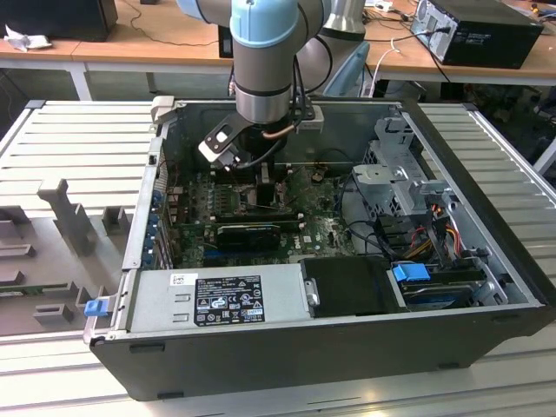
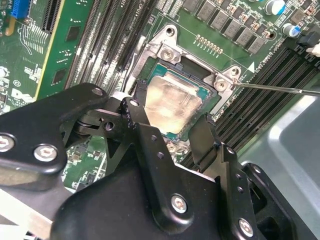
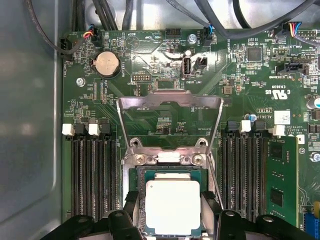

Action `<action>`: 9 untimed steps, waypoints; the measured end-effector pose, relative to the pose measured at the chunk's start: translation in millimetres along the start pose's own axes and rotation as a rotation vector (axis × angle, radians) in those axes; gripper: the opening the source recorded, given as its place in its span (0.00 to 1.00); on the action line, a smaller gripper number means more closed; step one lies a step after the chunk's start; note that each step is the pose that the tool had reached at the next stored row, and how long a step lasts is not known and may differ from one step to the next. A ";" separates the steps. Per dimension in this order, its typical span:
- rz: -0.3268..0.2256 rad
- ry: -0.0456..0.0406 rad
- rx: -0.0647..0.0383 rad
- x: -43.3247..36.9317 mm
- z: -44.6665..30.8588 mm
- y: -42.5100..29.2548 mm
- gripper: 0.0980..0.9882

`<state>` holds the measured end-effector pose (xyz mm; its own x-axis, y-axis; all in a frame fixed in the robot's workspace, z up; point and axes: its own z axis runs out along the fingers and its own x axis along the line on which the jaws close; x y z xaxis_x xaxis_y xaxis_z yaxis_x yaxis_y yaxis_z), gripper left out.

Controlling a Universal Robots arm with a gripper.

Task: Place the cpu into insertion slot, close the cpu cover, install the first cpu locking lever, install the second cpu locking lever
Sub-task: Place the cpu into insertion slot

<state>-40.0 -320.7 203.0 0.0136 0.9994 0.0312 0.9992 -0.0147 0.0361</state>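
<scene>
The cpu (image 3: 172,207) (image 2: 170,100), a silver-faced square chip, lies flat within the insertion slot (image 2: 165,47), whose metal rim is bolted to the green board. My gripper (image 3: 171,197) (image 2: 167,114) is down over it, and the black fingers (image 3: 132,212) stand open around two opposite edges of the chip. The cpu cover (image 3: 170,97), a thin metal frame with a large opening, stands swung back from its hinge at the slot's far edge. A thin locking lever (image 2: 280,89) sticks out past one slot corner. In the exterior view the gripper (image 1: 261,178) is deep inside the open computer case.
Long black memory slots (image 3: 92,175) (image 3: 245,170) run along both sides of the socket, one holding a green module (image 3: 282,185). A coin battery (image 3: 107,64) and cables sit beyond the cover. The power supply (image 1: 221,300) and drive cage (image 1: 404,178) crowd the case.
</scene>
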 end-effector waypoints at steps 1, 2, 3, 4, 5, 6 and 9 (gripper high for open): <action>0.000 -0.0001 0.000 0.3 0.0 0.0 0.57; 0.000 0.0000 0.000 0.4 0.0 0.0 0.57; 0.000 0.0002 0.000 0.6 0.0 0.0 0.57; 0.000 0.0002 0.000 0.7 0.0 0.0 0.57; 0.000 0.0004 0.000 0.8 0.1 0.0 0.57; 0.000 0.0007 0.000 1.0 0.1 0.0 0.57; 0.001 0.0016 0.000 1.4 0.2 0.0 0.57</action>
<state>-39.9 -319.2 202.9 0.0141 0.9994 0.0328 0.9992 -0.0153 0.0361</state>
